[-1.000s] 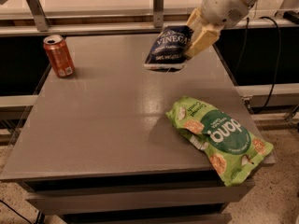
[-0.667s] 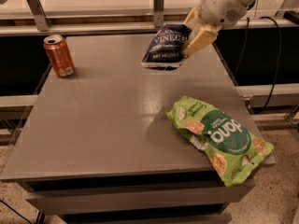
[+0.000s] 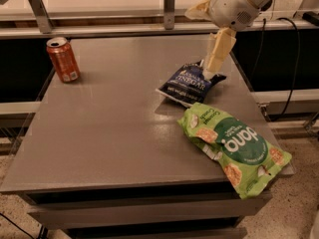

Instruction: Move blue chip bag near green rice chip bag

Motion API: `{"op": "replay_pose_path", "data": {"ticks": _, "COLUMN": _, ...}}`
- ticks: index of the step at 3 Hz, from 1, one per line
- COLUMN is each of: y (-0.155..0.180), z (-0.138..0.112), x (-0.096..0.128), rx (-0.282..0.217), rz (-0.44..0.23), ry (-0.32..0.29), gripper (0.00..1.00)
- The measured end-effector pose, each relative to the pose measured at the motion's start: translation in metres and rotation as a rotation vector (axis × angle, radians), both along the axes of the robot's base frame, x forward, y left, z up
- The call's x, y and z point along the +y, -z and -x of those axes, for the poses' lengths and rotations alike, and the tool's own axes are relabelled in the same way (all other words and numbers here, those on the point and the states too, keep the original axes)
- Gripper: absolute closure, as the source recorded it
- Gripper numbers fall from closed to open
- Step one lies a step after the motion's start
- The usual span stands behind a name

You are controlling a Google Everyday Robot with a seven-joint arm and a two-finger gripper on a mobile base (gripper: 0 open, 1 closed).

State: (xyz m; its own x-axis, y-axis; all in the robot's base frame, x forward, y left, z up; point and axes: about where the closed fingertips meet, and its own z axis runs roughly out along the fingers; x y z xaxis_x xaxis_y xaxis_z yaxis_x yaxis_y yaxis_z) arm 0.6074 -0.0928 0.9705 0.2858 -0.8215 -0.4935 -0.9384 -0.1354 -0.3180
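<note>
The blue chip bag [image 3: 188, 83] is a small crumpled navy bag with white lettering. It lies on the grey table [image 3: 109, 128], right of centre. Its lower edge is just apart from the top of the green rice chip bag [image 3: 233, 142]. The green bag lies flat at the front right corner and overhangs the table's edge. My gripper [image 3: 203, 43] hangs from the arm at the top right, above the blue bag's far right corner. Its fingers are spread open: one cream finger [image 3: 218, 51] points down well above that corner, the other [image 3: 197, 9] sticks out to the upper left.
An orange-red soda can [image 3: 63, 59] stands upright at the table's far left. A metal rail with posts [image 3: 169, 6] runs along the back. Black cables [image 3: 291, 59] hang beside the table's right edge. The floor shows at the lower right.
The gripper has released the blue bag from above the table. The bag now lies on the table next to the green bag, and the fingers have spread.
</note>
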Motion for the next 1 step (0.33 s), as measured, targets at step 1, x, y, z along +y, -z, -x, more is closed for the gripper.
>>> {"op": "replay_pose_path", "data": {"ticks": 1, "y": 0.0, "z": 0.0, "x": 0.0, "rx": 0.0, "rz": 0.0, "ry": 0.0, "gripper": 0.0}}
